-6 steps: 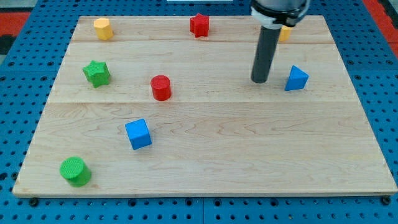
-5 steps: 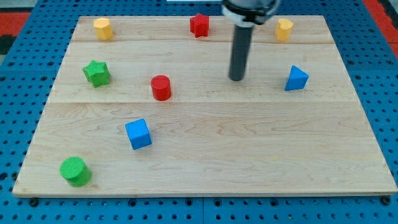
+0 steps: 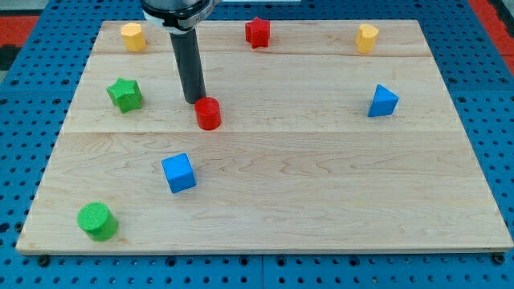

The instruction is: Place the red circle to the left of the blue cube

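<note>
The red circle (image 3: 208, 113) sits on the wooden board (image 3: 321, 177), left of centre. The blue cube (image 3: 178, 172) lies below it and slightly to the left. My tip (image 3: 195, 100) is at the red circle's upper left edge, touching or nearly touching it. The rod rises from there to the view's top.
A green star (image 3: 125, 94) is at the left. A green cylinder (image 3: 97, 221) is at the bottom left. A yellow block (image 3: 132, 36) is at the top left, a red star (image 3: 258, 32) at top centre, another yellow block (image 3: 367, 38) at top right, a blue triangular block (image 3: 383, 101) at right.
My tip has swept left across the board, from near the blue triangular block to the red circle's upper left edge. No block has visibly moved.
</note>
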